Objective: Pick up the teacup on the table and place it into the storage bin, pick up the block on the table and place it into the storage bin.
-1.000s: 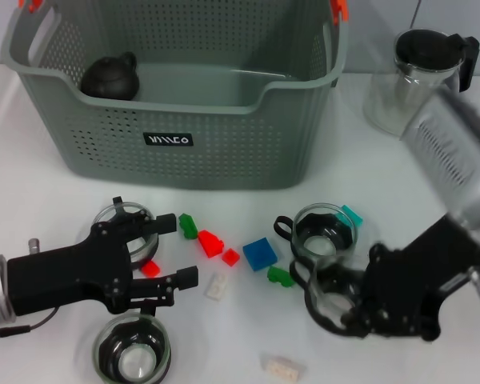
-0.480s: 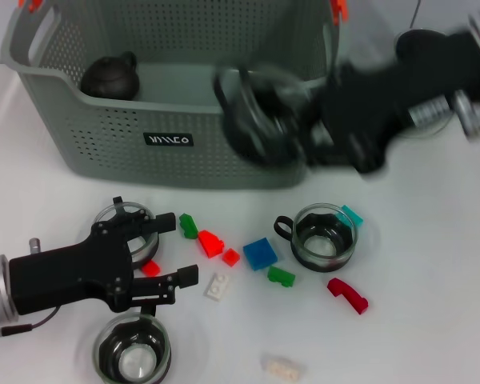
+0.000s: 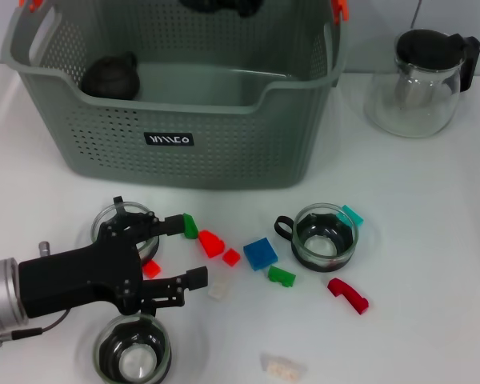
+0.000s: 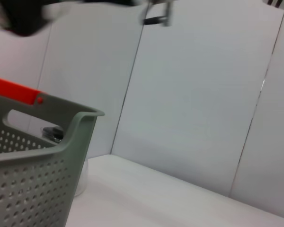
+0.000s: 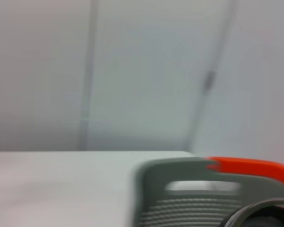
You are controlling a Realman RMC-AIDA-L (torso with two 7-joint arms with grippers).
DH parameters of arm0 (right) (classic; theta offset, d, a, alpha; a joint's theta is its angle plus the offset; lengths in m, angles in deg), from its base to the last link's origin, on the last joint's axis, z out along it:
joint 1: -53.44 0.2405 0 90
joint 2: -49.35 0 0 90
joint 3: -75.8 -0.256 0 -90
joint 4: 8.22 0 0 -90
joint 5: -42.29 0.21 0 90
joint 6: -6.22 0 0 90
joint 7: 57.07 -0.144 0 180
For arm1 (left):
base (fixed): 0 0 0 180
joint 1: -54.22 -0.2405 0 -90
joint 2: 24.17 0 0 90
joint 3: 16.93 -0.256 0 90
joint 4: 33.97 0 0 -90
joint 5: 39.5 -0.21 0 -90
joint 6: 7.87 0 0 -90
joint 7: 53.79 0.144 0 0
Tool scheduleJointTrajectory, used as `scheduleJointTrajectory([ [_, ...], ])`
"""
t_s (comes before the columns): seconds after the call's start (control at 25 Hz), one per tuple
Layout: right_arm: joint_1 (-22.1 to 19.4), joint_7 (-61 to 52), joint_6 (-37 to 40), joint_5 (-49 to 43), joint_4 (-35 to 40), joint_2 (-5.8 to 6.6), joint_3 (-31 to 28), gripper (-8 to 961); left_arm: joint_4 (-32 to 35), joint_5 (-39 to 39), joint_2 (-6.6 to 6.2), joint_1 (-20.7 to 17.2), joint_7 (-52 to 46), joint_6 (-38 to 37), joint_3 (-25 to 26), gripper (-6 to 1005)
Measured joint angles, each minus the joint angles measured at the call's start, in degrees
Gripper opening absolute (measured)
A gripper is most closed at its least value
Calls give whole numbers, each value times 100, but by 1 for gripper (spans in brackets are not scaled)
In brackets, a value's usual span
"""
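Observation:
The grey storage bin (image 3: 224, 152) stands at the back of the table, its rim also in the left wrist view (image 4: 61, 142) and the right wrist view (image 5: 180, 170). My right gripper (image 3: 220, 4) is a dark sliver at the top edge, over the bin's far side. A dark round teacup rim (image 5: 260, 213) shows close to its wrist camera. Three more teacups stand on the table: one right of centre (image 3: 326, 234), one at the front (image 3: 132, 356), one (image 3: 126, 220) half under my left gripper (image 3: 184, 252). That gripper is open, low over a small red block (image 3: 150, 268), with a white block (image 3: 218, 290) by its near finger.
Loose blocks lie mid-table: green (image 3: 190, 226), red (image 3: 210, 242), blue (image 3: 260, 253), green (image 3: 281, 276), curved red (image 3: 348, 294), teal (image 3: 352, 214), white (image 3: 282, 368). A glass teapot (image 3: 420, 80) stands back right. A dark round pot (image 3: 110, 78) lies inside the bin.
The right arm lifted a teacup from the front right of the table and swung it up over the bin. My left gripper crept slightly right toward the blocks.

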Motion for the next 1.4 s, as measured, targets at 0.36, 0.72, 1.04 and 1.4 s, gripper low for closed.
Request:
scheduleJointTrajectory([
  [0.36,428,765,-3044,-212,-1502,-235,780,59,-65,91,12,93,0,-28,0,900],
  [0.72,420,847,-4225,-216,-2010,-366,1539,59,-63,140,0,149,0,-9,9,899],
  [1.04,359,830,-4303,-216,-2039,-386,1692,84,-60,153,-15,156,0,18,9,898],
  [1.4,243,765,-4279,-216,-1989,-407,1695,119,-60,153,-18,156,0,24,13,897],
])
